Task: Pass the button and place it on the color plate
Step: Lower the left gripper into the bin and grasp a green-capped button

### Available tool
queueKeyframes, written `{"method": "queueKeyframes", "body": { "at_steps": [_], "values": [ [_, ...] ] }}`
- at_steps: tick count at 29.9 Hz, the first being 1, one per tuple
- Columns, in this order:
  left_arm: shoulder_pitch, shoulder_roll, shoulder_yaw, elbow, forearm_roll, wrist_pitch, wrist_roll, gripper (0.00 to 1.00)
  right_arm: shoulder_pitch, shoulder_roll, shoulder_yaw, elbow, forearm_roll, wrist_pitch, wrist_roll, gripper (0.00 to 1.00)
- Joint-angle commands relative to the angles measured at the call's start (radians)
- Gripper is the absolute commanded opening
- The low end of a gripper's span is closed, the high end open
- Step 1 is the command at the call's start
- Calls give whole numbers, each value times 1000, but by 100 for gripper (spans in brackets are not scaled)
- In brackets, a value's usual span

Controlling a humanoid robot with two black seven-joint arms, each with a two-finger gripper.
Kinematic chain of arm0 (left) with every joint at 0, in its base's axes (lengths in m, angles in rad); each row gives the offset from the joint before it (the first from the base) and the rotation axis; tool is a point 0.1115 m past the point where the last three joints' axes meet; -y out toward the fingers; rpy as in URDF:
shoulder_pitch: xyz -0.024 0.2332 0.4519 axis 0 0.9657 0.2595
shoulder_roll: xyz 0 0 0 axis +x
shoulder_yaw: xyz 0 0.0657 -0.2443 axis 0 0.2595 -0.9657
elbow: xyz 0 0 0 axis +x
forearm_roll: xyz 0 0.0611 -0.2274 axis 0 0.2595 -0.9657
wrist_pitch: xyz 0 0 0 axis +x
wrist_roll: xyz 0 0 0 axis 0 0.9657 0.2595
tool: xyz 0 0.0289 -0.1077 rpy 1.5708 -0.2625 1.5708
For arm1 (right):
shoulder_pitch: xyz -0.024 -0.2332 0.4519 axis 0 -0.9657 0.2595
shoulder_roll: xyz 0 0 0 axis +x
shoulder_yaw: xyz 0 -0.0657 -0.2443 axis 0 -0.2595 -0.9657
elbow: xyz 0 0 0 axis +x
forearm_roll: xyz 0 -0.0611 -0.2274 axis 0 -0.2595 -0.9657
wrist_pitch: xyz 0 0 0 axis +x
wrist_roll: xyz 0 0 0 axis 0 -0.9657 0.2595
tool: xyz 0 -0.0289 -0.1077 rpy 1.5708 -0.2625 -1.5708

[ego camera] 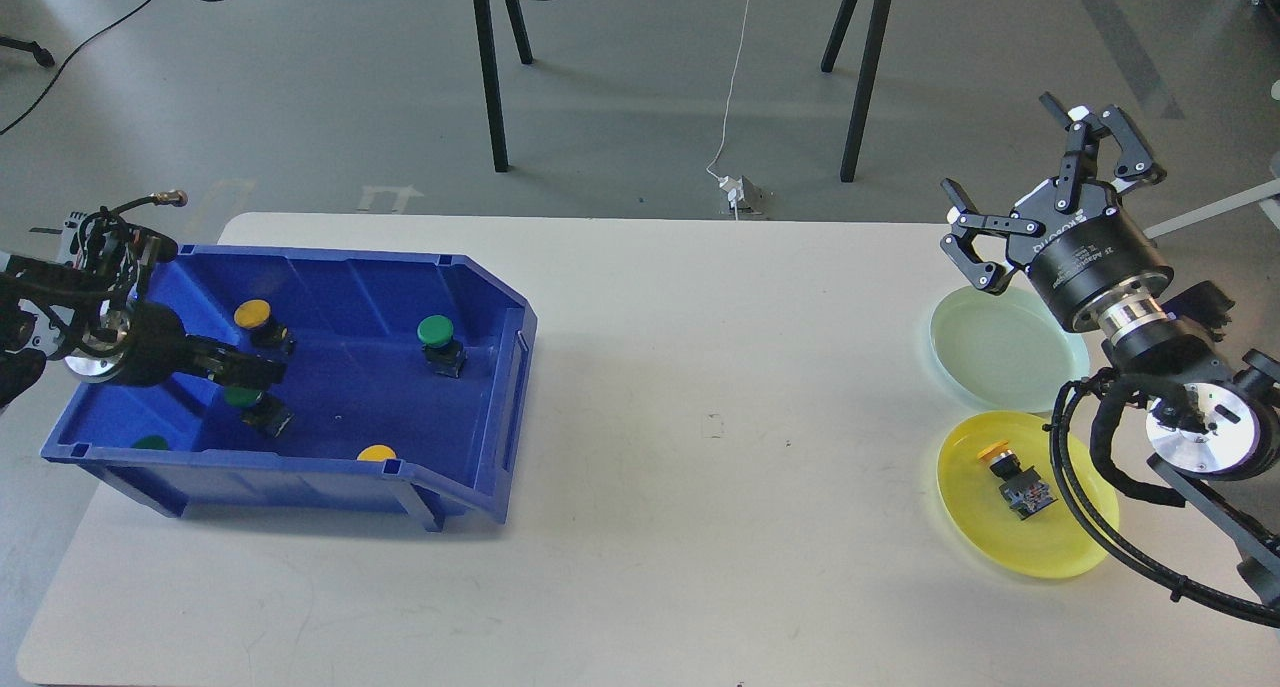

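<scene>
In the head view, the left gripper [262,370] was reached into the blue bin [480,297], its jaw state impossible to tell, a green button [258,407] lying just below its tip. The right gripper [1040,182] was held spread and empty above the pale plate [985,352]. The green cap would best be centred between the jaws before closing.

Grey floor [620,87] w/ black stand legs [490,67], white cable [735,77], white table [700,467] in front

Beyond the tabletop [700,387]: a grey floor with stands and cables.
Two pairs of black legs [490,67] and [862,67] splay on the grey floor [620,97]; between them a white cable [735,77] trails down to a small plug box [745,197] just behind the tabletop's far edge. Dark cables [100,27] loop top left.
</scene>
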Motion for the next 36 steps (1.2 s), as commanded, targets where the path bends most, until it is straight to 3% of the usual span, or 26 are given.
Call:
{"method": "queueKeyframes", "body": {
  "at_steps": [1, 10, 13, 18, 22, 24, 32, 36],
  "values": [
    [13, -5, 0, 10, -3, 0, 0, 95, 0, -1, -1, 0, 0, 0, 0, 99],
    [36, -19, 2, 12, -5, 0, 0, 93, -8, 1, 0, 0, 0, 2, 2, 99],
    [40, -22, 2, 12, -3, 0, 0, 88, -12, -1, 0, 0, 0, 0, 2, 99],
    [54, -24, 2, 18, 0, 0, 0, 62, -20, -1, 3, 0, 0, 2, 3, 99],
    [56, -22, 2, 27, -4, 0, 0, 58, -25, -1, 3, 0, 0, 2, 3, 99],
    [56, -19, 0, 27, -6, 0, 0, 52, -29, -1, 5, 1, 0, 2, 3, 99],
    [54, -19, 0, 24, -3, 0, 0, 9, -37, -1, 5, 0, 0, 2, 3, 99],
    [42, -14, -13, -17, -8, 0, 0, 7, -40, -2, 6, 0, 0, 2, 3, 99]
  ]
}}
